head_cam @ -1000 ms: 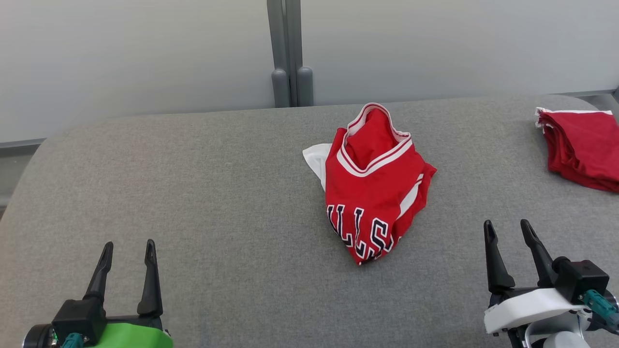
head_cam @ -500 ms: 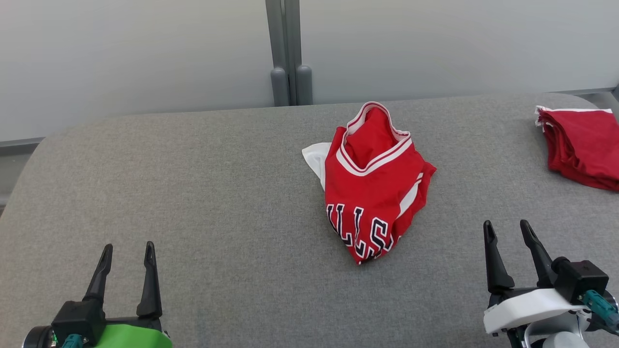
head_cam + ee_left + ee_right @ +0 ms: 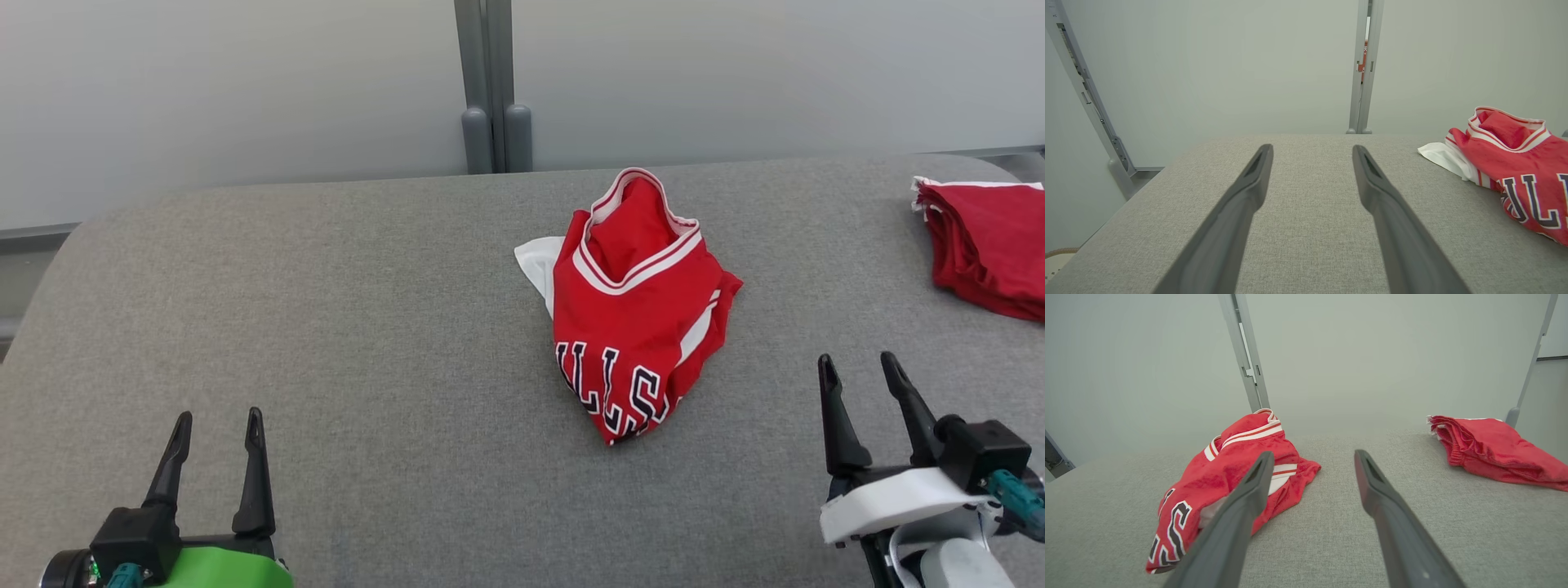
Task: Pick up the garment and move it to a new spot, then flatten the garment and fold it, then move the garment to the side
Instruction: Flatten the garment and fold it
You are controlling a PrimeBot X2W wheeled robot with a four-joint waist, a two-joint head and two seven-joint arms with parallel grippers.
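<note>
1. The crumpled red basketball jersey (image 3: 633,327) (image 3: 1515,163) (image 3: 1229,465), with white-and-red striped trim and dark, white-edged letters, lies in a heap on the table. It is nearer the robot than the upright grey metal post (image 3: 495,90) (image 3: 1361,69) (image 3: 1247,355) and a little to that post's right. Its open, trimmed end points toward the post and its lettered end toward the robot
2. A flap of white cloth (image 3: 537,261) (image 3: 1443,157) sticks out from the jersey on the side closest to the post
3. The grey, woven-fabric-covered table (image 3: 367,327) has rounded far corners. The post rises just behind its far edge, against a pale plain wall (image 3: 229,90)
4. A folded red garment (image 3: 988,245) (image 3: 1490,453) with a thin white edge lies far to the post's right, near the table's far right corner, well apart from the jersey
5. The right gripper (image 3: 857,359) (image 3: 1312,455) is to the post's right and much nearer the robot, off to the jersey's right. Its two long dark fingers are spread with nothing between them. In the right wrist view one finger overlaps the jersey, but the head view shows them apart
6. The left gripper (image 3: 219,416) (image 3: 1312,149) is to the post's left, by the table's near edge and well apart from the jersey. Its fingers are spread wide and it holds nothing
</note>
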